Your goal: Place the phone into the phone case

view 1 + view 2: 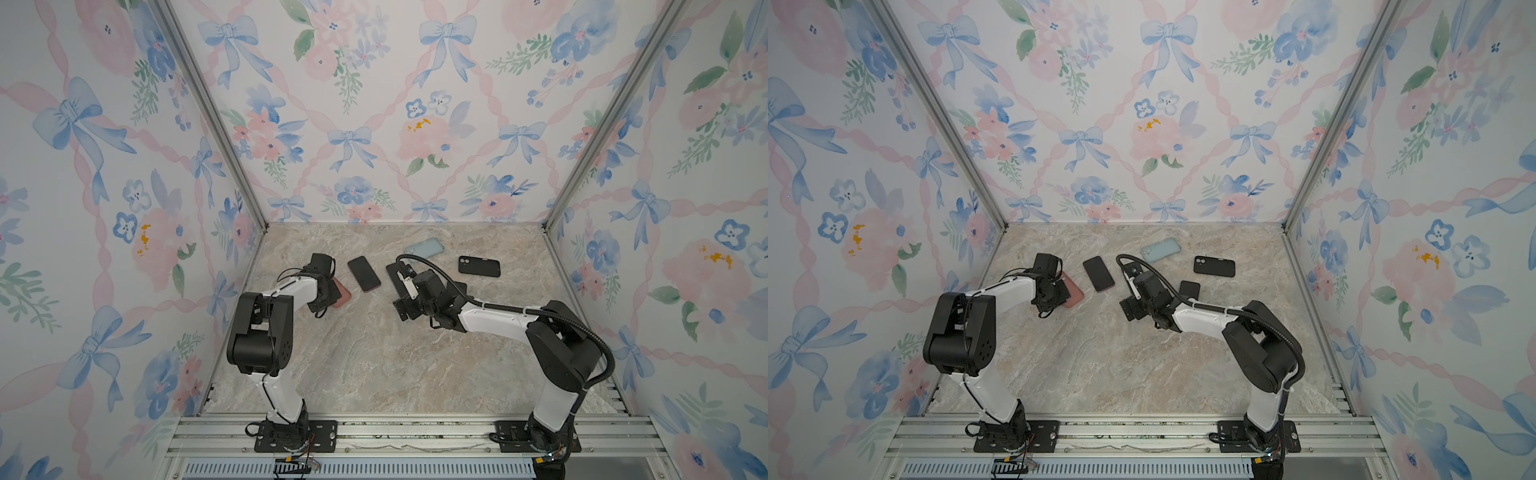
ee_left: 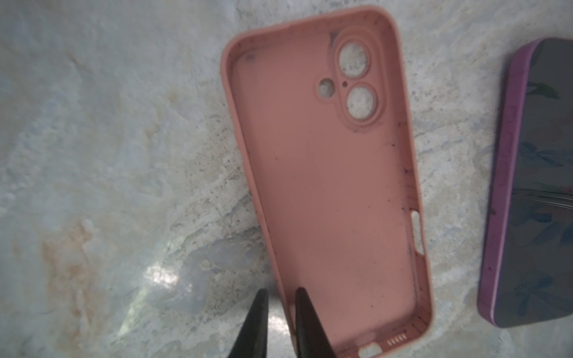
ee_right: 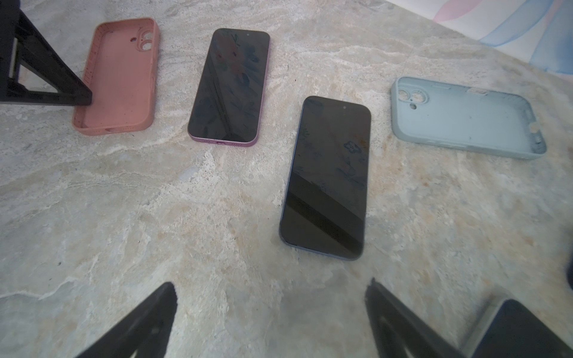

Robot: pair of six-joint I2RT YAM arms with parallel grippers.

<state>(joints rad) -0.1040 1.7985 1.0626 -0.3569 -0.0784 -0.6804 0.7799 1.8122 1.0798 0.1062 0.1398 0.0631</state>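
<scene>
The purple-edged phone (image 1: pixel 364 273) lies on the table (image 1: pixel 374 353), at two o'clock of the pink phone case (image 1: pixel 344 297) in a top view. The left end effector (image 2: pixel 281 297) pinches the case's side wall, which may fold or slip if dragged. The right end effector (image 3: pixel 269 303) gapes empty.

Covered and cropped
In both top views the arms (image 1: pixel 307 286) hide most of the pink case (image 1: pixel 343 297) and the blue phone (image 1: pixel 394 274) — the left wrist view crops the purple phone (image 2: pixel 533 186)
</scene>
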